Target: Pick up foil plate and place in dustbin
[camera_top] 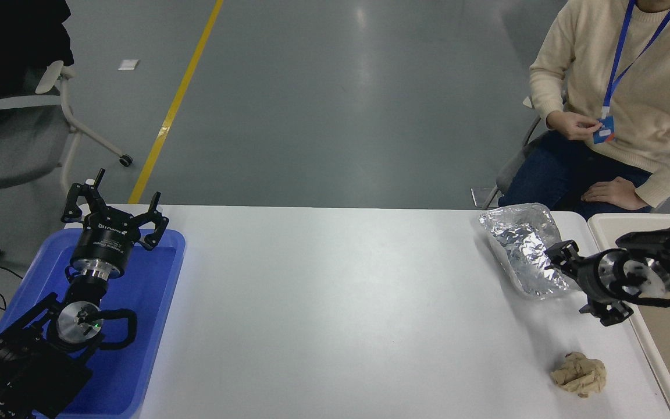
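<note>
Foil plate (pixel 522 249) beside dustbin (pixel 602 224): light, easily crushed; grip its raised edge. Right gripper (pixel 588 285) open, empty.

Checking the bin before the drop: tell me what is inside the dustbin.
Only a corner of the dustbin shows: bare beige floor, nothing lying there. The right arm covers part, and the rest runs off the picture's edge.

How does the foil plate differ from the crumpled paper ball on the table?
The foil plate is shiny silver; the paper ball is dull tan. The plate is a larger open tray with raised edges; the ball is a small, tightly wadded lump. The plate lies at the far right corner, by the right claw; the ball sits nearer, alone. Both are crinkled and rest on the table.
</note>
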Tool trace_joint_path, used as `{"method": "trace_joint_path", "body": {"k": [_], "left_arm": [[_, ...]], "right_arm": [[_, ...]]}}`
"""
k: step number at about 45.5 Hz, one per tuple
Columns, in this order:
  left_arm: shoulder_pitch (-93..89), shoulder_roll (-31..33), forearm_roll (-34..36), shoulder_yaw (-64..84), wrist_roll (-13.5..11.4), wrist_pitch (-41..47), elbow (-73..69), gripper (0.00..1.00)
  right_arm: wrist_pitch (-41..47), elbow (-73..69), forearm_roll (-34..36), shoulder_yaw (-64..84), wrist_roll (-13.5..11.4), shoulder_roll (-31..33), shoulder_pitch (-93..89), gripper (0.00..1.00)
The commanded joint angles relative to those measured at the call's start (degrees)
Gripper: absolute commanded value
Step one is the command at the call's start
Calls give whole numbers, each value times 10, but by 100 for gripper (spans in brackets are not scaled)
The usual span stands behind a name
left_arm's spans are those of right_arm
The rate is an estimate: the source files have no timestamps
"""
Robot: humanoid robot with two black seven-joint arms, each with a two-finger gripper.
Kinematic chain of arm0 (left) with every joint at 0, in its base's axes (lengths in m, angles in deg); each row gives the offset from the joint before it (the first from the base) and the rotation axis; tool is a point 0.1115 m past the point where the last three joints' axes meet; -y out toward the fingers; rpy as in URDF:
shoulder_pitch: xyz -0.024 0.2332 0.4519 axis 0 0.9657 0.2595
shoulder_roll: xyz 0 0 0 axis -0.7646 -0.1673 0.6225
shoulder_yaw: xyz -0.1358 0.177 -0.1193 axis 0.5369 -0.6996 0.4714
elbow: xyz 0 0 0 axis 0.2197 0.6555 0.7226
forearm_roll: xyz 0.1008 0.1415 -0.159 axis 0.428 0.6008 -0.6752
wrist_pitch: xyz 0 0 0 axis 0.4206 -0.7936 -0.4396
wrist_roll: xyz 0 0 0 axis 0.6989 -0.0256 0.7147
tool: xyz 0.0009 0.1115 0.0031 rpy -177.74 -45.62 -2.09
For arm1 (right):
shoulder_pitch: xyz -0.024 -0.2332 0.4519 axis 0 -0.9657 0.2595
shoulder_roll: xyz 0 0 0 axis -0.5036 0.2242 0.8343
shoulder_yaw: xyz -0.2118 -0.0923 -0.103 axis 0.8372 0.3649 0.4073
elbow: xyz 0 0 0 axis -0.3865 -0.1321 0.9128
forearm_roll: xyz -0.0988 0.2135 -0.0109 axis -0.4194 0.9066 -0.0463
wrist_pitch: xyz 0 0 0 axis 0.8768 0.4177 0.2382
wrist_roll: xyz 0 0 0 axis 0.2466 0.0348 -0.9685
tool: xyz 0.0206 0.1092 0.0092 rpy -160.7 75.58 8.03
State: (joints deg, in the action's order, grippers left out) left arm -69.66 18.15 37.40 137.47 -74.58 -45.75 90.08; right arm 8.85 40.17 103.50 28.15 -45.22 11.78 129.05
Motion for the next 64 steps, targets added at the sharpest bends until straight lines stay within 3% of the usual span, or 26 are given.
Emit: {"method": "trace_joint_path", "body": {"k": [1, 24, 28, 34, 42, 64], "left_arm": [[0, 0, 0, 0, 0, 0, 0, 100], [0, 0, 0, 0, 0, 0, 0, 100], [0, 1, 0, 0, 0, 0, 0, 100], [0, 1, 0, 0, 0, 0, 0, 100], [0, 0, 0, 0, 0, 0, 0, 100], [0, 0, 0, 0, 0, 0, 0, 100]], "right_arm": [[-44, 25, -4, -52, 0, -16, -41, 100], [-77, 70, -65, -74, 0, -37, -71, 99], [-77, 70, -62, -79, -1, -38, -71, 86], [-77, 68, -57, -91, -1, -37, -77, 37], [-76, 67, -57, -111, -1, -37, -86, 2], [-68, 48, -60, -111, -1, -33, -79, 0]]}}
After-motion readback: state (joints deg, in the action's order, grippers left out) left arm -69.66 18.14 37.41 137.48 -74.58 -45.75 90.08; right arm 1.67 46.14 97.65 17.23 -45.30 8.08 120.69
